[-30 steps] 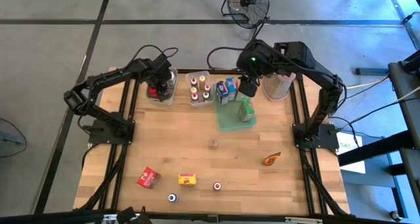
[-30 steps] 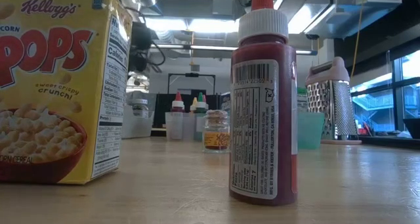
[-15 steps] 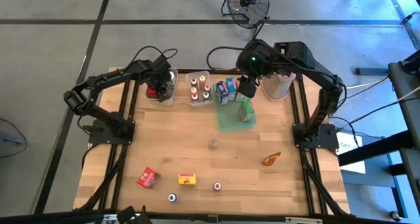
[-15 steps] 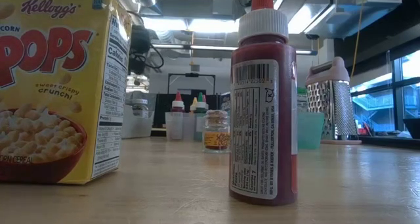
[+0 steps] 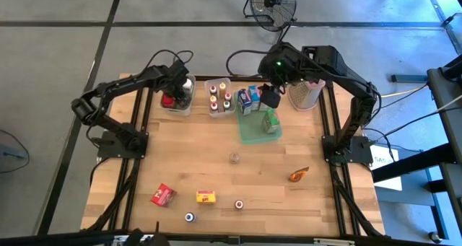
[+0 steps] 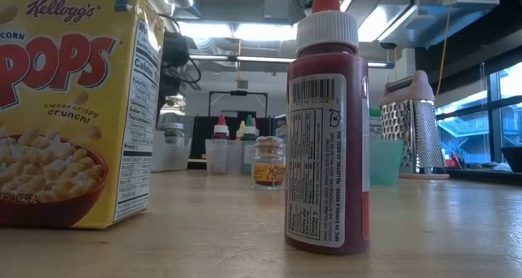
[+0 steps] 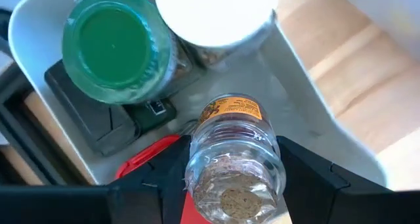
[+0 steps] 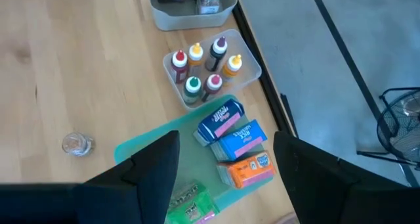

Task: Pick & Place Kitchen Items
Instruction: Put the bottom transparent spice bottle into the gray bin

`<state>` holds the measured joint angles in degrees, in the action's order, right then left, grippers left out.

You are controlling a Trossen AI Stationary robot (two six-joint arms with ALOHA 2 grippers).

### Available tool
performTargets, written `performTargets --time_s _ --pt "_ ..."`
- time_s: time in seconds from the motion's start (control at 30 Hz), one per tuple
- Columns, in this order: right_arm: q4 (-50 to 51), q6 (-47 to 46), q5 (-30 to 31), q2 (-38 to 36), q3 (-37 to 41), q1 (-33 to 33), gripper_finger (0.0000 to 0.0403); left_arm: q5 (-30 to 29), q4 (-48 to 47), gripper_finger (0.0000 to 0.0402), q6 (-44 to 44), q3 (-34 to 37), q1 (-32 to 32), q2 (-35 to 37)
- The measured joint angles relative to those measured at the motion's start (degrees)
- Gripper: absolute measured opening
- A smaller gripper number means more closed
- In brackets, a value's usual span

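My left gripper (image 5: 172, 96) hovers over the clear bin (image 5: 180, 110) at the table's far left, shut on a clear spice jar (image 7: 235, 165) with an orange label. In the bin below stand a green-capped jar (image 7: 111, 43), a white-capped one (image 7: 216, 10) and a red item (image 7: 146, 161). My right gripper (image 5: 271, 97) hangs open above the green tray (image 8: 141, 152), which carries blue cartons (image 8: 230, 129), an orange carton (image 8: 248, 168) and a green packet (image 8: 190, 201). A red carton (image 5: 163, 195), a yellow carton (image 5: 206, 197), two little bottles (image 5: 238, 204) and an orange packet (image 5: 299, 174) lie near the table's near edge. My left gripper pinches the spice jar by its clear body (image 7: 197, 175) between the two fingers (image 7: 298, 168), one on each side. The jar hangs down into the bin, with one round end (image 7: 236, 199) turned toward the wrist camera.
A second clear bin (image 5: 219, 96) of coloured-cap bottles stands between the left bin and the tray. The box grater (image 5: 304, 93) is at the far right. A lone small jar (image 5: 234, 157) stands mid-table. In the low view a cereal carton (image 6: 73, 107) and red bottle (image 6: 326, 131) stand close.
My left gripper has turned a little over the clear bin, keeping its hold on the jar. The right arm has stayed almost still above the tray.
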<state>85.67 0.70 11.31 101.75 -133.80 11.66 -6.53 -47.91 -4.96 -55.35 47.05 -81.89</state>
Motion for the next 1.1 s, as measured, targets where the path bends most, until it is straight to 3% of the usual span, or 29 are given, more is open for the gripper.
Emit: performTargets --time_s 0.27,0.83,1.1 --pt "0.0 0.9 0.0 0.0 0.0 0.0 0.0250 1.2 0.7 0.0191 -10.7 0.2 0.8 -4.0" --pt "0.3 3.0 -4.1 0.0 0.0 -0.1 0.0250 0.6 1.7 0.0201 -15.5 0.1 1.1 -4.3" --pt "0.5 3.9 -4.1 0.0 0.0 -0.1 0.0250 3.4 3.4 0.0202 -16.5 0.0 1.2 -4.5"
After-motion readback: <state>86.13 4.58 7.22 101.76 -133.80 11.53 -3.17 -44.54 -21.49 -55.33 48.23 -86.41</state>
